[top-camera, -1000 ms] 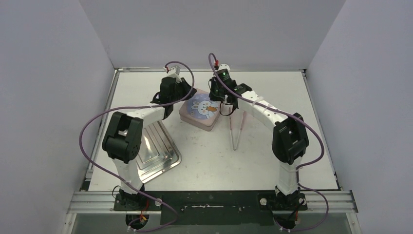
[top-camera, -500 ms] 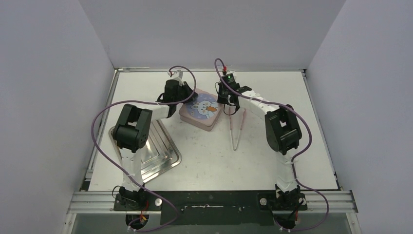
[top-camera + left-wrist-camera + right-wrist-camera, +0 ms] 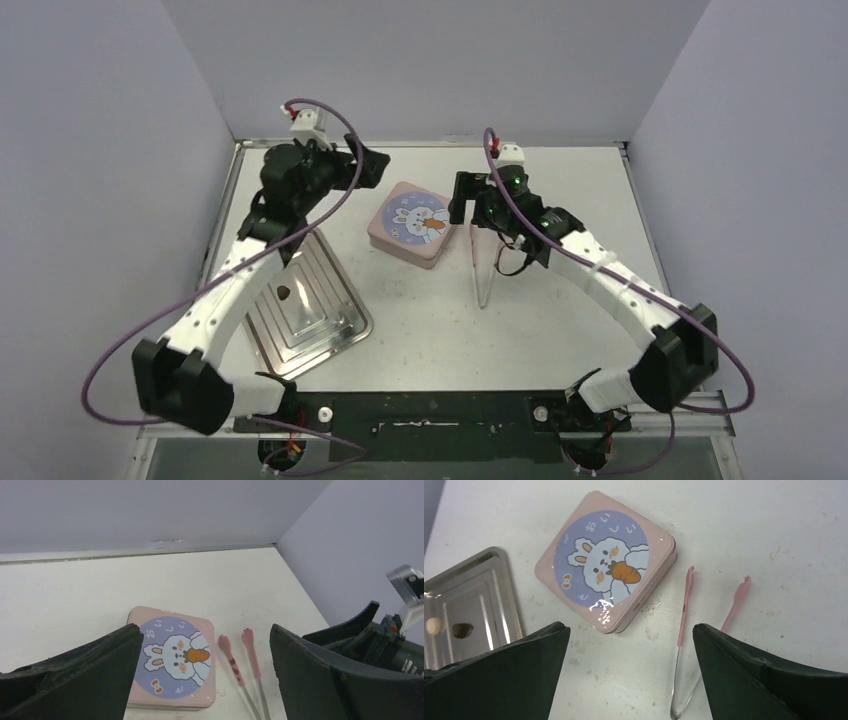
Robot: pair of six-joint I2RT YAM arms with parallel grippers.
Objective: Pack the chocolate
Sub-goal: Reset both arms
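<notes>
Two chocolate pieces show on the silver tray (image 3: 484, 587): a cream-white ball (image 3: 434, 626) and a dark brown piece (image 3: 463, 629), the dark one also seen from above (image 3: 285, 293). The pink tin (image 3: 410, 222) with the rabbit lid lies closed in mid-table. My left gripper (image 3: 368, 165) hangs open behind the tin's left corner, looking down at the tin (image 3: 172, 660). My right gripper (image 3: 463, 202) hangs open just right of the tin, above the tin (image 3: 606, 562) and the table. Neither holds anything.
Pink-tipped metal tongs (image 3: 487, 265) lie right of the tin, tips toward the back wall. The silver stepped tray (image 3: 320, 310) sits front left beneath the left arm. Walls close the table at the back and both sides.
Both grippers have opened and drawn away from the tin, the left one up and back-left, the right one to the right. Both elbows have dropped toward the near edge.
</notes>
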